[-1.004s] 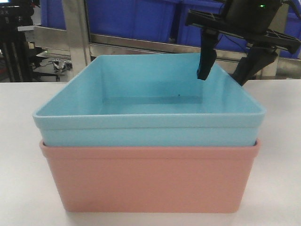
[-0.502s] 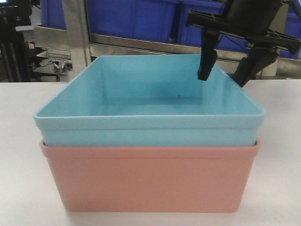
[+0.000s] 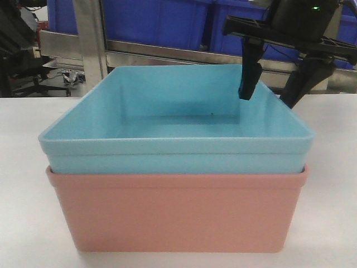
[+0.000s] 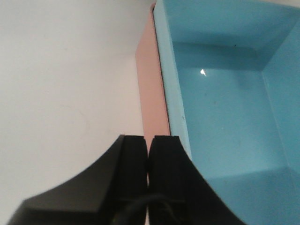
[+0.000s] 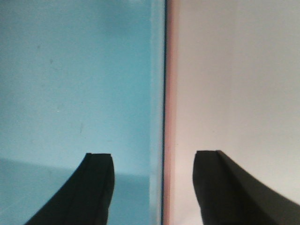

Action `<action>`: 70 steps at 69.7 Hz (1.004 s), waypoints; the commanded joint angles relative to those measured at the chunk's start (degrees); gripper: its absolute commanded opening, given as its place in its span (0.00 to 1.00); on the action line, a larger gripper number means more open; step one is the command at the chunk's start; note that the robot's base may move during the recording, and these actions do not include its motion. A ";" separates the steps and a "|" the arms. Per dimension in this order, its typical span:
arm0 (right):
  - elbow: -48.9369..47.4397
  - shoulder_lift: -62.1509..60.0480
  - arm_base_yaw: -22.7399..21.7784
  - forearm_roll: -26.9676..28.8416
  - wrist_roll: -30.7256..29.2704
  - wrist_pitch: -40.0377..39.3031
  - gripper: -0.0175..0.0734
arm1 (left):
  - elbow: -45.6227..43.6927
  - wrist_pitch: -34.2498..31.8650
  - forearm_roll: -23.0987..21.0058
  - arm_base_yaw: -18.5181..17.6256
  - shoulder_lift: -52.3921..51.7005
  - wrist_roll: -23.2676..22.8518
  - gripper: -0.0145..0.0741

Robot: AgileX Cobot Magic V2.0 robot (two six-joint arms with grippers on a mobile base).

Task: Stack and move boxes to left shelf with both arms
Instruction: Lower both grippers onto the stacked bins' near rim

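Observation:
The light blue box (image 3: 178, 120) sits nested inside the salmon-pink box (image 3: 178, 215) on the white table (image 3: 22, 184). My right gripper (image 3: 266, 98) is open at the stack's far right corner. It straddles the right wall, with one finger (image 5: 99, 187) inside the blue box (image 5: 70, 79) and the other outside over the table. In the right wrist view the right gripper (image 5: 153, 153) has the pink rim (image 5: 169, 93) between its jaws. My left gripper (image 4: 149, 137) is shut and empty off to the left of the stack.
Behind the table stands a metal rack with a steel rail (image 3: 167, 53) and an upright post (image 3: 89, 39). Dark blue storage bins (image 3: 150, 19) fill it. Dark equipment (image 3: 14, 33) shows at the far left.
The right gripper has shifted slightly right and down along the blue box's far right corner. The dark shape at the top left has changed. The boxes have not moved.

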 commanded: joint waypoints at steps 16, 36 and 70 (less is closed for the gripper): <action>-1.29 -3.26 -0.04 0.10 -0.63 -1.19 0.72 | -14.92 9.38 -2.42 -3.51 10.49 5.68 0.37; -1.29 -3.26 1.37 -0.63 -0.63 -0.53 0.72 | -25.99 13.67 2.32 -8.99 17.93 -5.31 0.60; -1.29 -3.15 3.61 -5.87 4.46 1.82 0.72 | -29.57 22.00 18.25 -14.24 25.97 -26.61 0.60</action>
